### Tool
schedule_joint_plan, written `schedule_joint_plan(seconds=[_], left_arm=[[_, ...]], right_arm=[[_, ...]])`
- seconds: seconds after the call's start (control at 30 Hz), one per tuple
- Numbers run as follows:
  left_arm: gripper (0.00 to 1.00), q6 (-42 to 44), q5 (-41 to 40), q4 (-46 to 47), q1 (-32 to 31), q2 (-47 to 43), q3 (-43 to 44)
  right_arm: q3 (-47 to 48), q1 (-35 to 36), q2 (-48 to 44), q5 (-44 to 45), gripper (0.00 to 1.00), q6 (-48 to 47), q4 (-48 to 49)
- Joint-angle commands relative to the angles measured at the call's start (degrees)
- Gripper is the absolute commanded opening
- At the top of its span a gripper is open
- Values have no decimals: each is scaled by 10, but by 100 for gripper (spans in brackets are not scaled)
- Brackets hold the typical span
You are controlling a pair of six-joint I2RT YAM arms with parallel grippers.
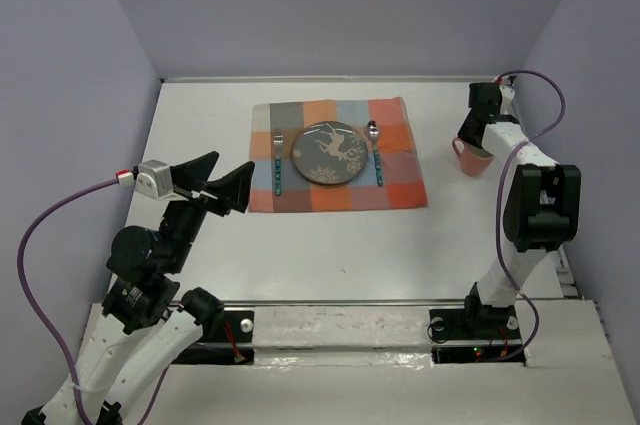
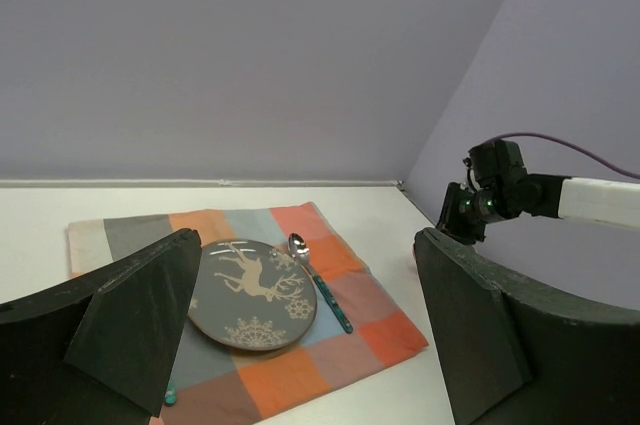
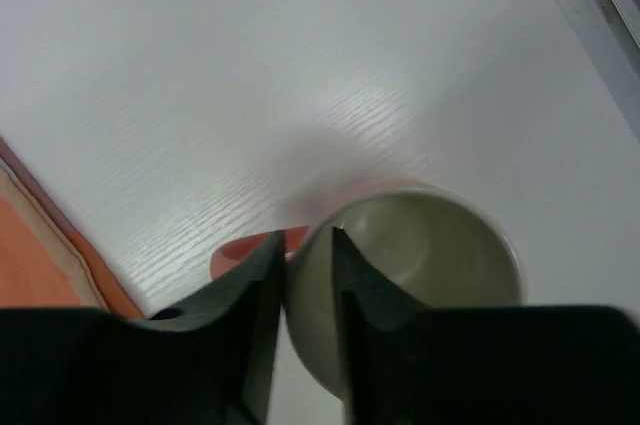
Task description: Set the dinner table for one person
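surface: we see the dinner table (image 1: 330, 255), white | far centre: 1 checkered cloth (image 1: 400, 185) flat on it | far right: 1 pink mug (image 1: 472, 163)

Pink mug (image 1: 472, 163) partly behind right arm (image 1: 530, 205) from above, fork (image 2: 170, 397) mostly behind left gripper finger (image 2: 130, 325), checkered cloth (image 3: 40, 265) cropped by frame edge.

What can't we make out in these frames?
- Right wrist view: cup base hidden by right gripper fingers; lifted or set down, unclear.
- Top view: cup partly behind the right gripper.
- Left wrist view: fork behind a left gripper finger; only its teal handle tip shows.
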Motion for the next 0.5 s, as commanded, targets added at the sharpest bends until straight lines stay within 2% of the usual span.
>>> schedule_joint_plan(seconds=[0.0, 0.03, 0.07, 0.2, 0.27, 0.47], left_arm=[[99, 2, 5, 32, -1, 0, -2], [99, 2, 4, 32, -1, 1, -3], [99, 2, 4, 31, -1, 3, -2], [99, 2, 4, 31, 0, 5, -2], [99, 3, 5, 31, 1, 8, -2], [99, 5, 4, 31, 2, 17, -3]], right_arm=[[39, -4, 8, 6, 19, -10, 19], [42, -4, 3, 8, 12, -10, 19], [44, -4, -2, 9, 0, -12, 19], [54, 12, -38, 20, 0, -51, 23], [65, 46, -55, 23, 0, -75, 37], [184, 112, -16, -37, 0, -152, 52]])
